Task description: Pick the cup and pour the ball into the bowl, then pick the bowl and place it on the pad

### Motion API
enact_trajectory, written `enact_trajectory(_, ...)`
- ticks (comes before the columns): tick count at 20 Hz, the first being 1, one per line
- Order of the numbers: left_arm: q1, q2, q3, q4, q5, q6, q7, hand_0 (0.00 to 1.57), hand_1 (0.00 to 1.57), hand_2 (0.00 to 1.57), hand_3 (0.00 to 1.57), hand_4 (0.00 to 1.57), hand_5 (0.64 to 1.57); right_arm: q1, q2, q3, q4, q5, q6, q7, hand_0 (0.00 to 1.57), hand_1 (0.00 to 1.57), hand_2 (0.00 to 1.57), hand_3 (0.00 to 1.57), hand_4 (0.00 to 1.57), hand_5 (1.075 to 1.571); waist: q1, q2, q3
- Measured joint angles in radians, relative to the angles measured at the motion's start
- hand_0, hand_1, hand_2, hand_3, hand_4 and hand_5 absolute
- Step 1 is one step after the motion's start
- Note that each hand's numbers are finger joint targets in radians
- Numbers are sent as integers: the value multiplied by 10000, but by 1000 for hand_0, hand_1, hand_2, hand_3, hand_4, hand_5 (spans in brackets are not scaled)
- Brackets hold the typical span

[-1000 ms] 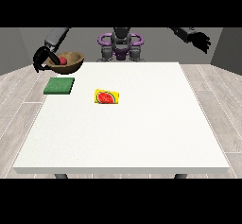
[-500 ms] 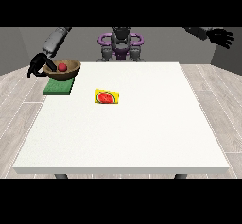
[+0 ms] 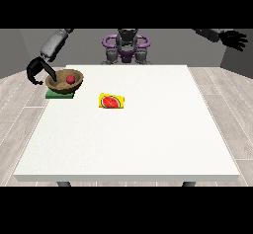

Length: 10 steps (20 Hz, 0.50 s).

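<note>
Grey walls and pale plank flooring surrounded the large white table (image 3: 148, 139). Toward ten o'clock on its top a brown bowl (image 3: 64, 81) sat on the green pad (image 3: 59, 95), with the red ball (image 3: 71, 79) inside it. The hand at the view's left (image 3: 35, 71) curled its fingers about the bowl's left rim — still in contact. Just left of centre lay the yellow cup (image 3: 112, 101), tipped on its side. The hand at the view's right (image 3: 234, 39) hung off the table at two o'clock, fingers spread, holding nothing.
</note>
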Motion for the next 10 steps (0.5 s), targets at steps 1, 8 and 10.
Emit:
enact_trajectory(1,6,37,5,-6,25,-44,4,0,0,0,0,1178,1550,-87,-73,-42,86,-53,101,19,0,0,184,118,0,1392,24,-4,-2)
enact_trajectory(8,169,-1224,-1221,-1184,-384,668,1114,0,0,0,0,902,1559,-345,-224,344,459,208,473,757,0,0,0,99,269,1378,-4,-1460,6)
enact_trajectory(10,181,-1590,-1593,-1310,-565,947,1563,0,0,0,0,902,1559,-681,-214,501,288,216,720,1180,0,0,0,0,476,1434,-92,-2120,2)
